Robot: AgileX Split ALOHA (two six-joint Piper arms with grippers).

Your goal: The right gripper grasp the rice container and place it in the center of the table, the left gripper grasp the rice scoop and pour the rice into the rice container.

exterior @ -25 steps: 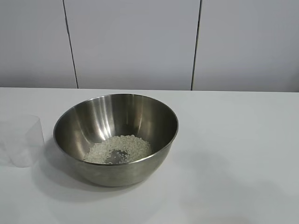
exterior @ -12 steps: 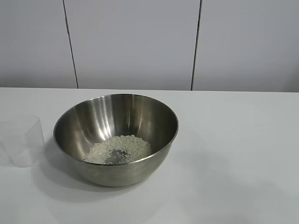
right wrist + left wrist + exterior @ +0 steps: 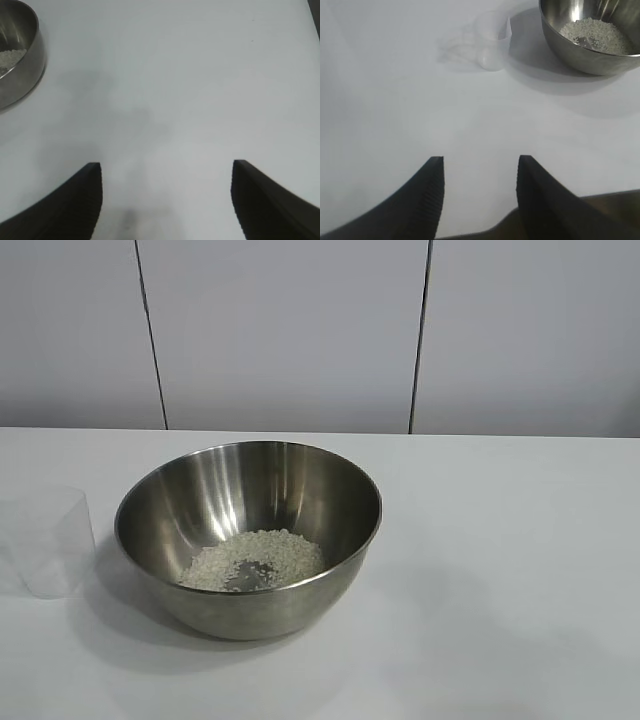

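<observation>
Rice lay in the rice container [image 3: 248, 538] at the tabletop's [image 3: 500, 570] centre.
The empty rice scoop [image 3: 47, 542] stood at its nine o'clock; left gripper [image 3: 479, 165] and right gripper [image 3: 166, 170] jaws were held apart, empty.

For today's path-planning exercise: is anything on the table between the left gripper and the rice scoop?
Nothing visible. In the left wrist view, bare table lies between the open left gripper and the rice scoop. The rice container stands beside the scoop, off that line.
</observation>
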